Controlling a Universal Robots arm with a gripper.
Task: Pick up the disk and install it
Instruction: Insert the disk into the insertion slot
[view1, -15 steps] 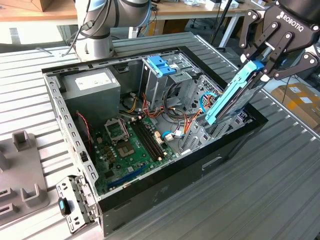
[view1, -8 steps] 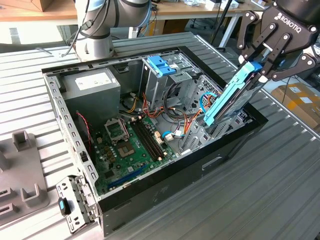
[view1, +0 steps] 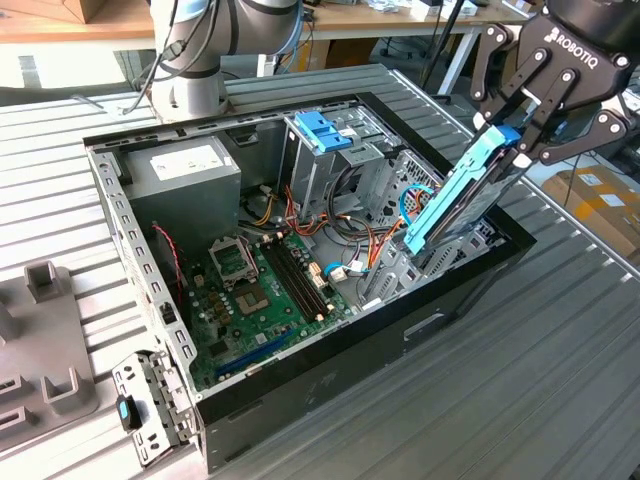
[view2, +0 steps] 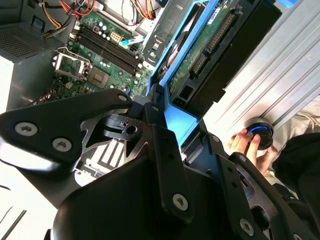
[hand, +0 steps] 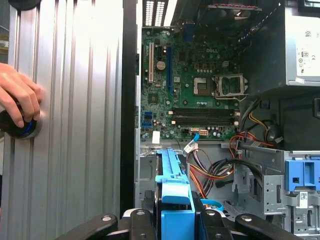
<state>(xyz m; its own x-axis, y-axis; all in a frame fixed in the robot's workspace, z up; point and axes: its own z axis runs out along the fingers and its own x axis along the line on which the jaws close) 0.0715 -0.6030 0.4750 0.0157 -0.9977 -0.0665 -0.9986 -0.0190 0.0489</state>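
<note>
My gripper is shut on the disk, a flat drive with blue plastic side rails. I hold it by its upper end. It hangs tilted over the end of the open computer case at the exterior view's right, its lower end down among the cables beside a metal bay. In the second wrist view the disk shows its green circuit board underside, clamped in the gripper. In the first wrist view its blue rail runs out from between the black fingers.
Inside the case lie a green motherboard, a grey power-supply box and a metal drive cage with a blue handle. A person's hand rests on a black-and-blue knob on the ribbed table. Grey fixtures stand at the exterior view's left.
</note>
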